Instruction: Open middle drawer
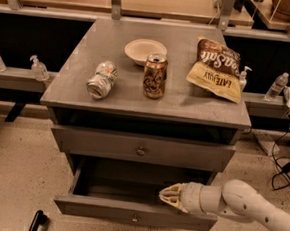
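Note:
The middle drawer (97, 209) is the grey drawer pulled out at the bottom of the view, with a small round knob (135, 218) at the centre of its front. Its dark inside looks empty. My gripper (165, 194) comes in from the right on a white arm (243, 200). It hovers over the right part of the open drawer, just behind the front panel. Its cream fingers are drawn together to a point and hold nothing. The gripper is apart from the knob.
The drawer above (82, 141) is closed and has its own knob (140, 151). On the cabinet top (83, 67) are a white bowl (145, 51), an upright brown can (154, 75), a can on its side (100, 79) and a chip bag (216, 68). Cables (281, 168) lie on the floor at the right.

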You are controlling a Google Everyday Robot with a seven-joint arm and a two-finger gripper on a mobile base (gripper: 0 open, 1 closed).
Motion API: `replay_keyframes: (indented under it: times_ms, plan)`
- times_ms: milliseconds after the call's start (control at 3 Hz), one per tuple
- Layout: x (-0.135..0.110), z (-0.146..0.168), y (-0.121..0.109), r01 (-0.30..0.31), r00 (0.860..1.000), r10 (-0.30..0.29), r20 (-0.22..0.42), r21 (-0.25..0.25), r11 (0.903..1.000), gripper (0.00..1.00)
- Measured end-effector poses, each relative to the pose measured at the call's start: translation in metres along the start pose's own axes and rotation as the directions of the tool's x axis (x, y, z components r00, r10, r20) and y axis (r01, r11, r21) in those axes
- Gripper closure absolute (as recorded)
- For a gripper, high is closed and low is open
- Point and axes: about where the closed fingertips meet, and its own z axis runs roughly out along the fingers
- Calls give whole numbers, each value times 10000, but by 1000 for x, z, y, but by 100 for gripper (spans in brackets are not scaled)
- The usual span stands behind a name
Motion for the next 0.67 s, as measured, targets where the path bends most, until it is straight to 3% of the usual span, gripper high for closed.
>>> replay_keyframes:
  times_ms: [333,667]
  plan:
    - [12,16,-21,-407,9986,410,-342,89,9991,100]
    - [32,33,-29,-736,9925,744,-968,120,9972,100]
